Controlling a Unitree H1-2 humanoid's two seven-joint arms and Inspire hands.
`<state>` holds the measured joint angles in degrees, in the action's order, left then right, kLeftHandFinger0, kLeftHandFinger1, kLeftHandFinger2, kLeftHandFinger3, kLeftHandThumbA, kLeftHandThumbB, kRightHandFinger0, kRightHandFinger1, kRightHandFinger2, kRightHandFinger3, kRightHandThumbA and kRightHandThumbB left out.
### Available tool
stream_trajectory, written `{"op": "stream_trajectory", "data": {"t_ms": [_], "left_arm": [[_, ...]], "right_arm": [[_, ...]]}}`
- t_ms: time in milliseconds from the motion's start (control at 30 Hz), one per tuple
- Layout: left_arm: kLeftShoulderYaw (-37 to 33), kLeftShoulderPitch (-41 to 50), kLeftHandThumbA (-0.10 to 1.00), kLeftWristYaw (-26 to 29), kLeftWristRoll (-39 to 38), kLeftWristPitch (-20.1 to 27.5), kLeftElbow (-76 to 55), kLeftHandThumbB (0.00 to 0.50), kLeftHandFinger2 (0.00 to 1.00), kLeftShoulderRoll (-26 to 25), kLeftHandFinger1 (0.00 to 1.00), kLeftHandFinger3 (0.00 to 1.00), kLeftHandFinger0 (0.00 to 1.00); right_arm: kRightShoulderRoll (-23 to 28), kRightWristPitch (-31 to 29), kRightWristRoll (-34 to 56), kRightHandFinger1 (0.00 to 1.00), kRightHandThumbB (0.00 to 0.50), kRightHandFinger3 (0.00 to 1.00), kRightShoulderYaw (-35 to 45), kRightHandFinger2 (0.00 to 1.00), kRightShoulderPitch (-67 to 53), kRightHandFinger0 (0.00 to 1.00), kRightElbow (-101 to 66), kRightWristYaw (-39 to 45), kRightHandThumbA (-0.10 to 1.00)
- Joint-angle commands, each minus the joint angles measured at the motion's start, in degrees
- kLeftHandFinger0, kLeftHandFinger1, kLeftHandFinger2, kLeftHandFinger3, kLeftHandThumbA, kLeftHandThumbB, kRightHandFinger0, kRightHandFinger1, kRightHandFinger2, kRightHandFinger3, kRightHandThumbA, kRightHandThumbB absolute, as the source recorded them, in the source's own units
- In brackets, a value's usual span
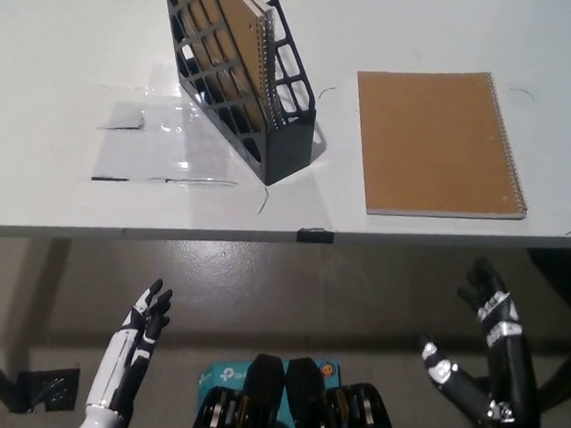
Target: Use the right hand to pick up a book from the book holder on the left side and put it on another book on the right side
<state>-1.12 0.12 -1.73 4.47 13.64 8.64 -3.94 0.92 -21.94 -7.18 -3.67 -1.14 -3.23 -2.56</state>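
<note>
Below the near desk edge, the black right hand (486,360) hangs spread and empty; the white left hand (131,355) rests low, fingers apart. Farther off on the white desk (60,81), a brown spiral notebook (241,35) stands in the black lattice holder (272,125), left of a flat brown notebook (438,141). Best grip its exposed top edge and lift straight out.

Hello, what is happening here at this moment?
Nothing is being handled yet. A brown spiral notebook stands in the black book holder on the white table. Another brown notebook lies flat to its right. The black right robot hand and the white left robot hand both hang open below the table edge.
</note>
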Motion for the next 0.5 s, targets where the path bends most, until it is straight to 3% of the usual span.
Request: {"op": "stream_trajectory", "data": {"t_ms": [0, 67, 233, 333, 400, 467], "left_arm": [[-0.3, -1.1, 0.93, 0.7, 1.3, 1.8, -2.2, 0.13, 1.0, -0.1, 1.0, 1.0, 1.0], [-0.3, -1.1, 0.92, 0.8, 1.6, 2.4, -2.0, 0.117, 1.0, -0.3, 1.0, 1.0, 1.0], [-0.7, -1.4, 0.92, 0.5, 2.5, 2.3, -1.4, 0.127, 1.0, -0.5, 1.0, 1.0, 1.0], [-1.0, -1.4, 0.92, 0.5, 3.4, 3.4, -0.9, 0.102, 1.0, -0.8, 1.0, 1.0, 1.0], [-1.0, -1.8, 0.91, 0.4, 3.0, 4.5, 0.3, 0.116, 1.0, -0.8, 1.0, 1.0, 0.98], [-1.1, -1.8, 0.92, 0.4, 3.1, 5.0, 0.7, 0.124, 1.0, -0.8, 1.0, 1.0, 0.96]], "right_arm": [[-0.8, -1.1, 0.6, 0.99, 0.206, 1.0, -1.0, 1.0, 4.3, 0.9, -6.6, 1.0, 0.76], [-1.0, 3.5, -0.1, 0.99, 0.231, 1.0, -1.4, 1.0, 7.9, 0.91, -8.8, 1.9, 0.77], [0.5, 11.5, -1.9, 1.0, 0.235, 1.0, -1.4, 1.0, 19.0, 0.95, -9.3, 3.8, 0.82], [0.5, 15.5, -0.1, 1.0, 0.248, 1.0, -1.4, 1.0, 26.6, 1.0, -6.0, 4.8, 0.83], [0.1, 18.3, 2.3, 1.0, 0.218, 1.0, -1.0, 1.0, 32.6, 1.0, -1.4, 5.4, 0.84], [-0.4, 20.3, 4.1, 1.0, 0.234, 1.0, -0.4, 1.0, 36.9, 1.0, 2.7, 5.7, 0.87]]}}
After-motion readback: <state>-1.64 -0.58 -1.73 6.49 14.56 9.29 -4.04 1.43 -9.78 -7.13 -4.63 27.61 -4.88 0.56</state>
